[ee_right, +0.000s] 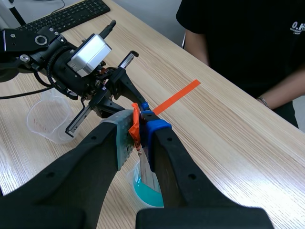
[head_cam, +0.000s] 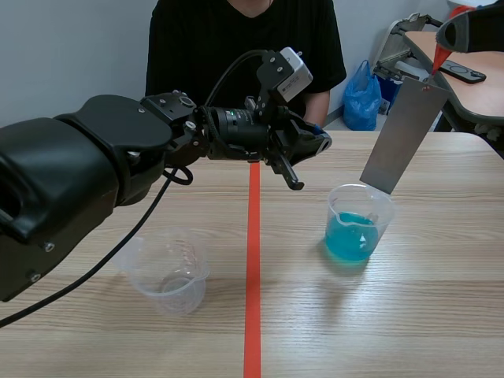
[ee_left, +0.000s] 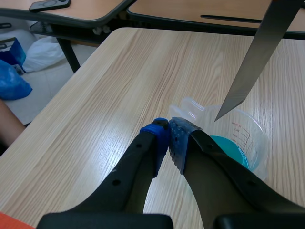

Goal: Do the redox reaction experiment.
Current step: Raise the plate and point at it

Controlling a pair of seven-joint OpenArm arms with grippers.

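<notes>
The right gripper (ee_right: 138, 125) clamps the thin, stiff, likely light and slippery metal strip (head_cam: 405, 134) by its red-taped top, the safest hold, its tip just over the blue-liquid beaker (head_cam: 358, 224) at the closed, empty left gripper's (head_cam: 317, 142) five o'clock.

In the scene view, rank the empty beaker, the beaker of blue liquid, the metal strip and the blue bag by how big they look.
1. empty beaker, though it sits nearest the camera
2. beaker of blue liquid
3. metal strip, longer but much narrower
4. blue bag, far in the background, so its true size is unsure
</notes>
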